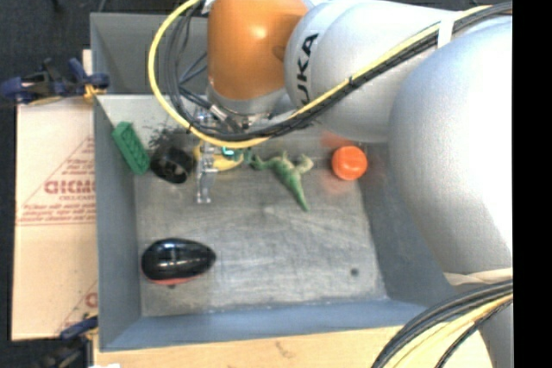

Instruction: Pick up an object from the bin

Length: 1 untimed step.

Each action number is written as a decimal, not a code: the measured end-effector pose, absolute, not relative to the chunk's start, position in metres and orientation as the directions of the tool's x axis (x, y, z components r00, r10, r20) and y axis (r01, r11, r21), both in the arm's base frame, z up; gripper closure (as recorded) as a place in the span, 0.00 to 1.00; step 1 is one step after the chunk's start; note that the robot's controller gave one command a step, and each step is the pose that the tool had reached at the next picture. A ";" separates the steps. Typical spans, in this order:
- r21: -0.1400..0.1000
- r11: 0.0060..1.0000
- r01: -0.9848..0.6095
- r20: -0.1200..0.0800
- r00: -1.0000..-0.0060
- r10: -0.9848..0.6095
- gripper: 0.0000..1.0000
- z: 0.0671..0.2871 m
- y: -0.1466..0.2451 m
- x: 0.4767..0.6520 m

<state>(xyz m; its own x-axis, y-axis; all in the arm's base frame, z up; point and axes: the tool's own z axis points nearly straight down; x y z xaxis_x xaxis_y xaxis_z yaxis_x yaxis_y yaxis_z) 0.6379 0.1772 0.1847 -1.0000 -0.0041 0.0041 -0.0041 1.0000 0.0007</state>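
Grey metal bin with not much in it, so the pick really comes down to what sits closest to the end effector. That hangs low under the orange wrist cover, over the upper-left part of the bin floor. I can't tell whether it's spread or closed because the wrist hides most of it. I don't see anything pinched in it either.

The nearest thing is a yellow object with a teal-green part, right at the end effector. A black roundish lump is a little further off, on the view's left and slightly toward the back wall. It looks close but not touching, as far as I can make out. Past it, a flat green brick lies along the left wall.

On the other side, a green toy dinosaur lies near on the right, its long axis running from upper left to lower right. An orange ball sits further right. A black mouse-shaped thing is well apart, toward the front.

My guess is a short sidestep left gets the lump. If it goes for the dino, the grip should probably cross its body rather than line up with it.
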 end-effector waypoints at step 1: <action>0.002 1.000 -0.001 -0.004 -1.000 -0.001 0.00 0.190 0.176 0.640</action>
